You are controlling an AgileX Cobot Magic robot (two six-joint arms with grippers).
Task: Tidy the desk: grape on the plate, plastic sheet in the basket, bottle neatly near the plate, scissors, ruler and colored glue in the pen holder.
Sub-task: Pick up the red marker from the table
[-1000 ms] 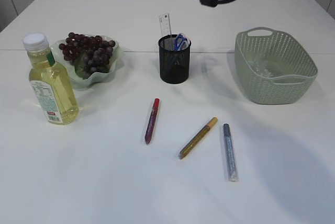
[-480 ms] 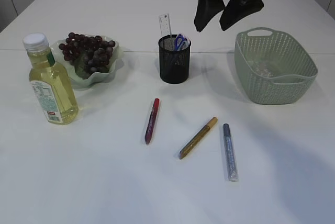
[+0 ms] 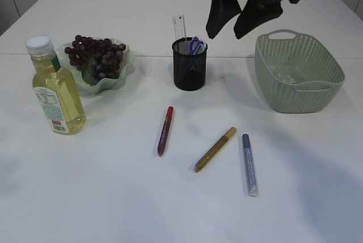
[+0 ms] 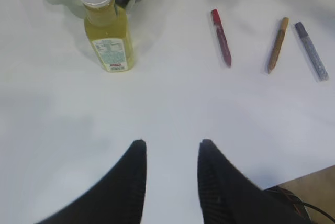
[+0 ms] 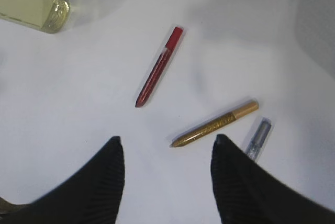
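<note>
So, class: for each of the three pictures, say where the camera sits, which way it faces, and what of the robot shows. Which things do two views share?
Exterior view: in front of the table, slanting down; bottle, grapes on the plate, pen holder, basket; right claw hangs open above.
Left wrist view: on the left arm, looking down the table; left claw open and empty.
Right wrist view: on the right arm, looking down; its claw frames the glue pens.
Shared: all three show the red pen, gold pen and silver pen.

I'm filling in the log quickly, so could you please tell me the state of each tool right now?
Left tool: open, holding nothing.
Right tool: open, holding nothing, above the glue pens.
</note>
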